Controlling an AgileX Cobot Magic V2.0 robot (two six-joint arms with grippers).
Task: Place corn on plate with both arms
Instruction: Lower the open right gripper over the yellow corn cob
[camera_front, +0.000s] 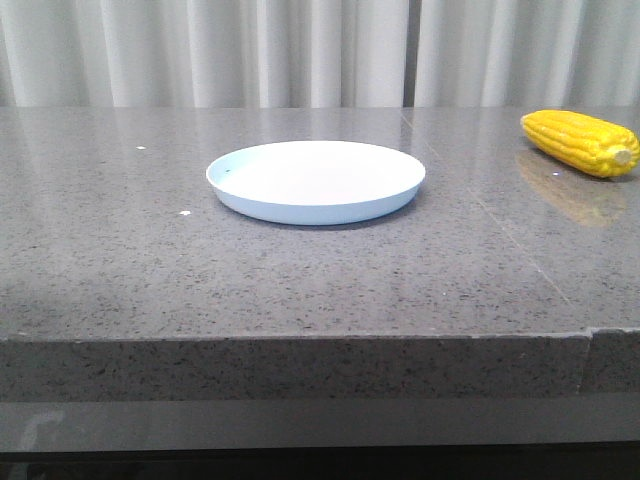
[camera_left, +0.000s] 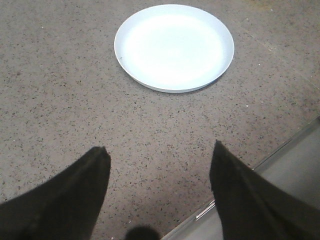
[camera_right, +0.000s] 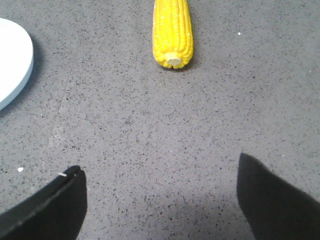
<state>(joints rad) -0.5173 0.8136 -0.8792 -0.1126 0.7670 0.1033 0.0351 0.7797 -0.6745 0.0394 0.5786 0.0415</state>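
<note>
The pale blue-white plate (camera_front: 316, 180) sits empty on the grey stone table, in the middle. The yellow corn (camera_front: 580, 142) lies on the table at the far right, its pale stub end towards the front right. In the left wrist view the plate (camera_left: 174, 47) lies ahead of my open, empty left gripper (camera_left: 159, 150), well apart from it. In the right wrist view the corn (camera_right: 172, 32) lies straight ahead of my open, empty right gripper (camera_right: 159, 170), stub end towards it, with a wide gap between. The plate's edge (camera_right: 15, 70) shows beside it. Neither gripper shows in the front view.
The grey speckled stone table (camera_front: 300, 270) has its front edge close to the camera. A seam (camera_front: 500, 220) runs through the top between plate and corn. Pale curtains (camera_front: 300, 50) hang behind. The table's edge (camera_left: 280, 150) shows near the left gripper.
</note>
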